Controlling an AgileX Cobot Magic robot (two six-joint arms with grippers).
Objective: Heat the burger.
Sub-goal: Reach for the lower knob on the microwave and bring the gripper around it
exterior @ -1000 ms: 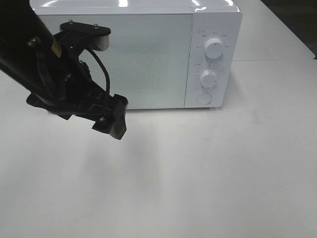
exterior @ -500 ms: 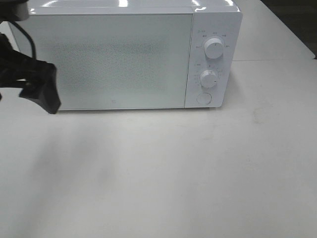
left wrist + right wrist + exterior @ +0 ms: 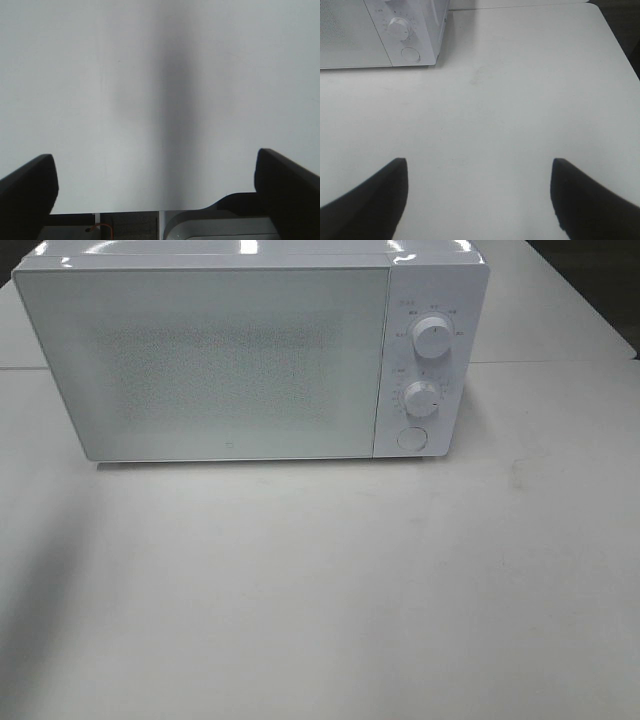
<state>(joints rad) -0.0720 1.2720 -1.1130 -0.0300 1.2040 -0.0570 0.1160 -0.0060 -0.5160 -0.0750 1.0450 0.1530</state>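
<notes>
Looking down from the high cam, there's a white microwave [image 3: 230,360] at the back of a pale table [image 3: 350,590], door shut, front facing the camera. The door's frosted, so I can't make out anything inside.

On the panel at its right side there are two knobs, one above the other: upper dial [image 3: 431,336] and lower dial [image 3: 421,398], with a round button [image 3: 411,438] under them.

The burger doesn't show in any view, so I can't tell where it is, which way it points or how its long axis runs.

The left gripper [image 3: 154,165] hangs over bare table, fingers spread wide with nothing between them. A soft dark shadow [image 3: 175,100] runs across the tabletop below it.

The right gripper [image 3: 479,167] is spread wide too, gripping nothing, over plain table. The microwave's dial corner is well apart from it.
</notes>
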